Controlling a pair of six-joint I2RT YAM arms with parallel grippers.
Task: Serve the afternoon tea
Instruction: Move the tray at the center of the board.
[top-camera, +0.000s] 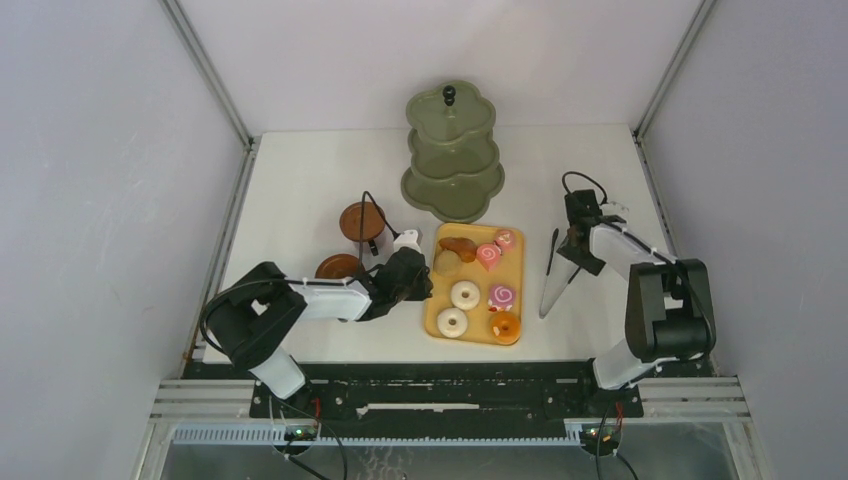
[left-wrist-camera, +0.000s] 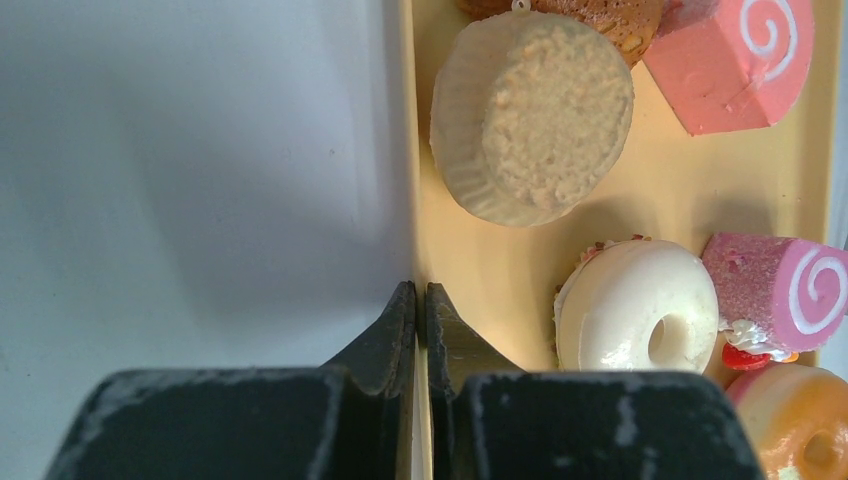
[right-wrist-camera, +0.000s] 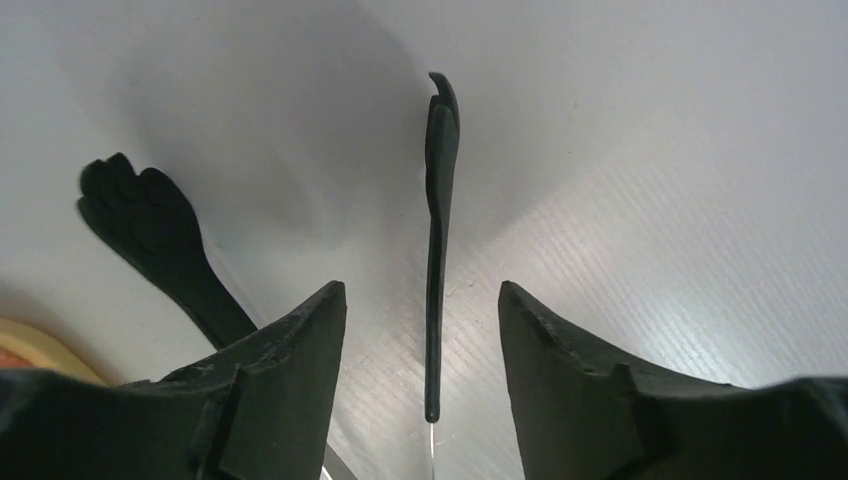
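Note:
The olive-green three-tier stand (top-camera: 451, 150) with a black knob stands at the back middle, its tiers bare. The orange-yellow tray (top-camera: 432, 300) holds white donuts (top-camera: 464, 294), an orange donut (top-camera: 506, 326), pink swirl cakes (top-camera: 488, 255) and brown buns (top-camera: 455, 248). My left gripper (top-camera: 415, 278) is shut on the tray's left rim (left-wrist-camera: 412, 200); a beige bun (left-wrist-camera: 530, 115) and a white donut (left-wrist-camera: 640, 320) lie just inside. My right gripper (top-camera: 575, 245) is open, straddling one arm of the black tongs (right-wrist-camera: 437, 230). A brown cup (top-camera: 360, 220) and a saucer (top-camera: 338, 267) sit to the left of the tray.
The black tongs (top-camera: 550, 275) lie on the white table to the right of the tray, their other arm (right-wrist-camera: 150, 225) splayed to the left. A black cable loops over the brown cup. Grey walls and metal frame rails bound the table on three sides.

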